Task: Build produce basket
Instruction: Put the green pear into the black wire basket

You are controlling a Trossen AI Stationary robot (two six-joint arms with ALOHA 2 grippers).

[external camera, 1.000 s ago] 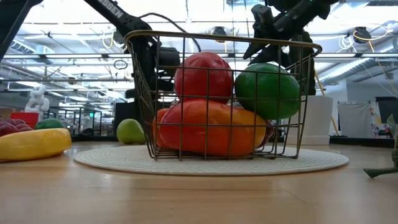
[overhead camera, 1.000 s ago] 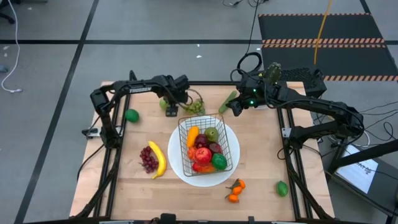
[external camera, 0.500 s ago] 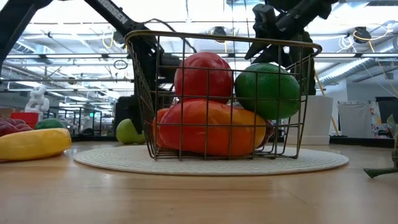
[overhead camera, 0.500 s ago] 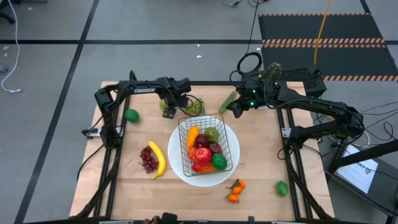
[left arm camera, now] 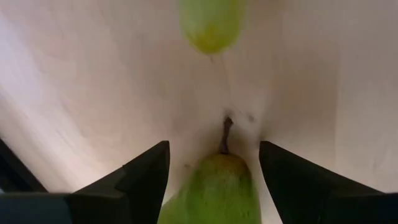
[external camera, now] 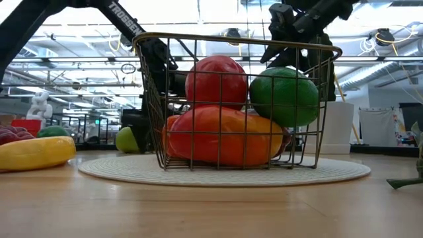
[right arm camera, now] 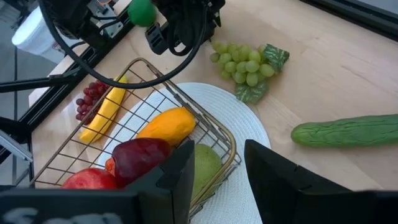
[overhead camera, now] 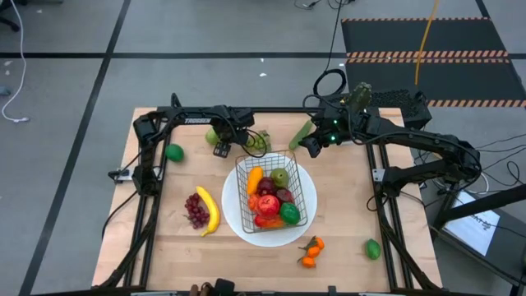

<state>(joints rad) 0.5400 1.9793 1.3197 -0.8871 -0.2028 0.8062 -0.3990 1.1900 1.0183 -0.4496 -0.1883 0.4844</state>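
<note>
Tool (left arm camera: 214,180) on the left arm straddles a pear (left arm camera: 214,190), fingers spread, at ten o'clock from the basket (overhead camera: 275,191) on the counter (overhead camera: 345,205). Pear looks light, stiff, slippery; grip its wide belly.

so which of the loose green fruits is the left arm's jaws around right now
The pear, stem up between the left gripper jaws at the table's far edge. The limes and green grapes lie apart, untouched.
</note>
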